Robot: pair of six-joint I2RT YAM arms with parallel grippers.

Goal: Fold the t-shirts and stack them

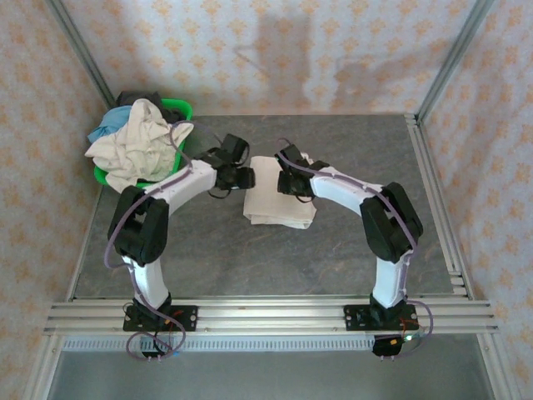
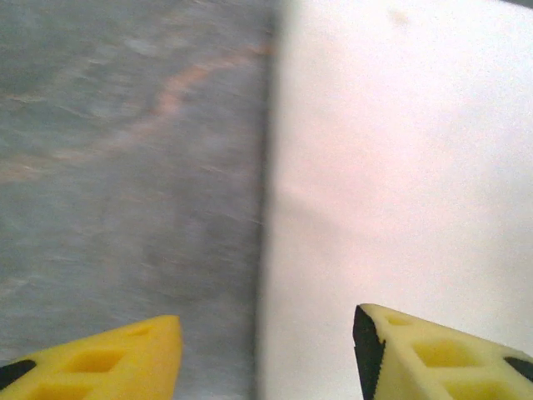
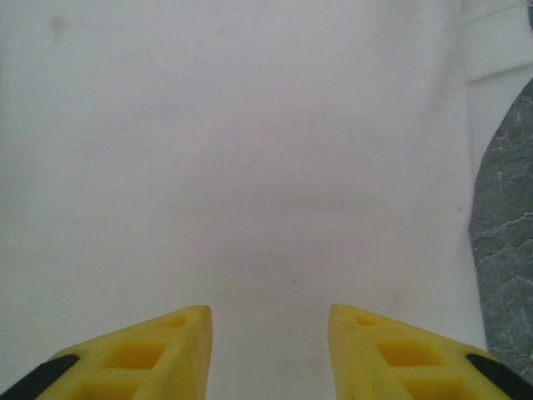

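Note:
A folded white t-shirt (image 1: 279, 200) lies flat in the middle of the grey table (image 1: 333, 258). My left gripper (image 1: 242, 177) is at its left edge. In the left wrist view the left gripper (image 2: 266, 350) stands open: one yellow finger (image 2: 125, 358) is over bare table, the other over the white t-shirt (image 2: 400, 167), and the cloth's edge runs between them. My right gripper (image 1: 289, 182) hangs over the shirt's upper part. In the right wrist view the right gripper (image 3: 271, 346) is open above the white t-shirt (image 3: 250, 150), with nothing between its fingers.
A green basket (image 1: 181, 108) stands at the back left, heaped with crumpled shirts: cream-white (image 1: 137, 146), light blue (image 1: 107, 129) and dark (image 1: 137, 98). Metal frame rails (image 1: 266, 315) run along the near edge and the right side. Patterned walls close in the back and sides.

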